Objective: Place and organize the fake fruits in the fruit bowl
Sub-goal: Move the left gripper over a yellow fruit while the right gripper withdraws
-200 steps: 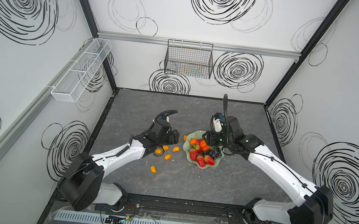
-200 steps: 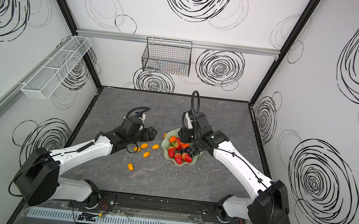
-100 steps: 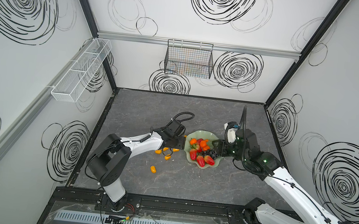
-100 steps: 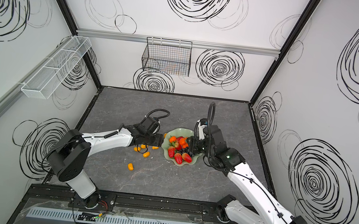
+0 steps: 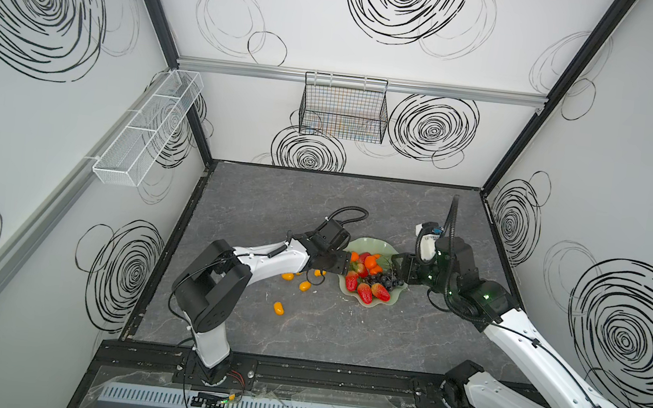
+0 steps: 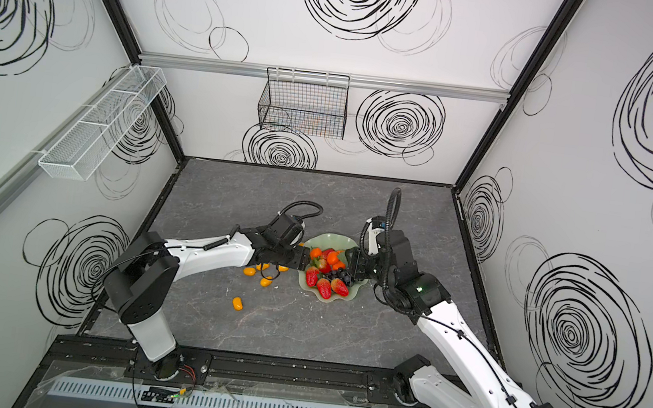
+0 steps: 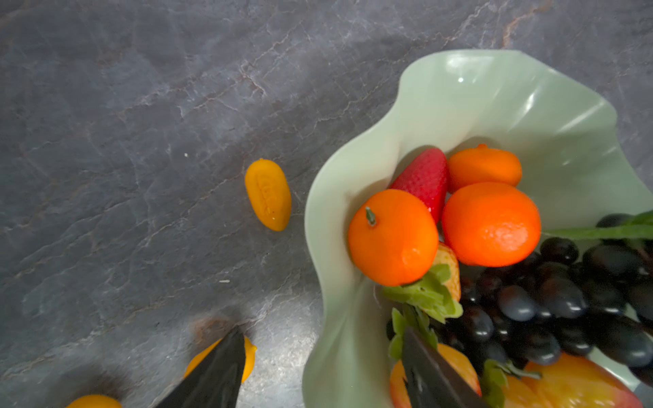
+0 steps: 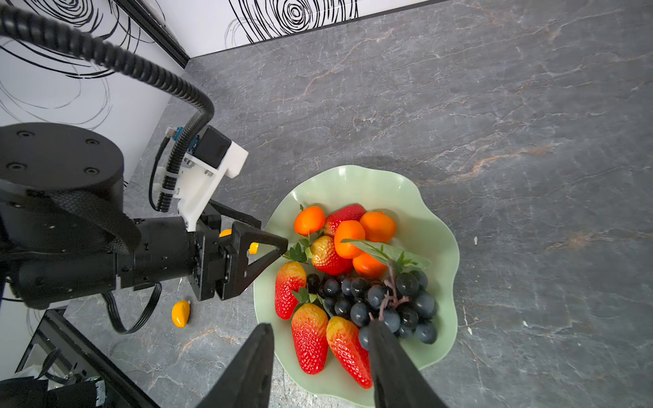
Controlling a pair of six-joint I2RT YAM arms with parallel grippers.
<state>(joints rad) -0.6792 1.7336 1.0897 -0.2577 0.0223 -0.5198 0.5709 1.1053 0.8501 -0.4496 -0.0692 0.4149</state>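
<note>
Evidently the fruit bowl (image 5: pixel 370 244) was mostly filled. In both top views it sat mid-tabletop (image 5: pixel 316 204), with my left pincer (image 5: pixel 345 266) at one side and my right pincer (image 5: pixel 396 264) at the opposite side. Several kumquats (image 5: pixel 278 307) lay loose outside the rim, on my left.

Through the left wrist camera, my left pincer (image 7: pixel 321 332) stood wide open and empty, straddling the wavy rim. One finger was above a half-hidden kumquat (image 7: pixel 249 356) on the tabletop, the other over the fruit inside. Another kumquat (image 7: pixel 268 194) lay just beside the rim, near the tangerines (image 7: pixel 392 236).

Through the right wrist camera, my right pincer (image 8: pixel 319 326) was partly open and gripped nothing. It was poised over the strawberries (image 8: pixel 310 339), one finger at the edge of the grape bunch (image 8: pixel 381 300); whether it touched I could not tell.

I judged the step to be gripping the bowl's rim to shift the bowl. Done well, that meant closing on the rim and moving the bowl without tipping it. A gentle squeeze seemed wise, since glossy plastic probably slips, and the release belonged with the bowl flat on the tabletop.
</note>
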